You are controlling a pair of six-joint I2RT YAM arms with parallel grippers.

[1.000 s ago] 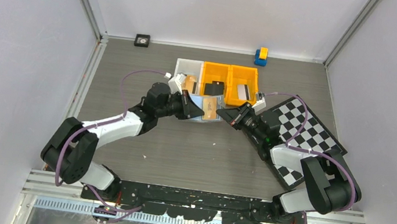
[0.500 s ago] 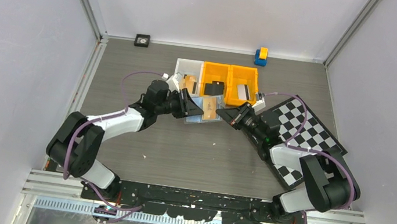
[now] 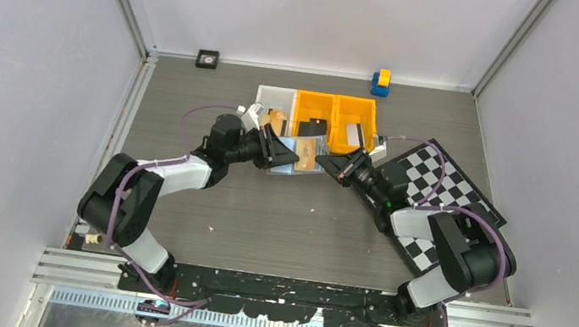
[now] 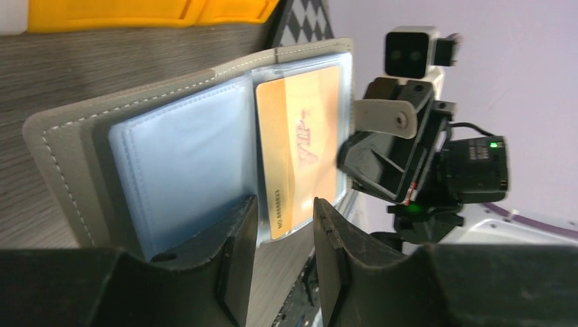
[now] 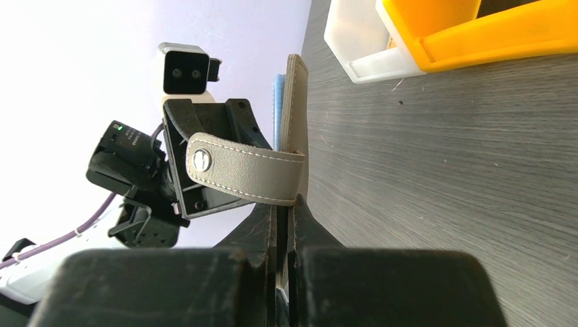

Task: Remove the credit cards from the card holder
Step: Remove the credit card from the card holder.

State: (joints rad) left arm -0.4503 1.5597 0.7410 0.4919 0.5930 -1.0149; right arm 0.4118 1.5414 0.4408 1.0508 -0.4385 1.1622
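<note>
The grey card holder (image 3: 306, 150) stands open on its edge between my two grippers, just in front of the bins. In the left wrist view its blue-grey pockets (image 4: 184, 157) face me, and an orange card (image 4: 300, 143) sits in the right clear pocket. My left gripper (image 4: 284, 204) is open, with the card's lower edge in the gap between its fingers. It also shows in the top view (image 3: 285, 159). My right gripper (image 5: 283, 208) is shut on the card holder's outer flap (image 5: 294, 122), beside its snap strap (image 5: 245, 174).
A white bin (image 3: 266, 96) holding an orange card, and two orange bins (image 3: 334, 112) holding a black card (image 3: 314, 127) and a silvery card (image 3: 353, 131), stand behind the card holder. A checkerboard (image 3: 449, 190) lies under the right arm. A blue-yellow block (image 3: 381, 80) sits at the back wall.
My left gripper has opened partway, and the orange card is still in the card holder. The right gripper has kept its hold.
</note>
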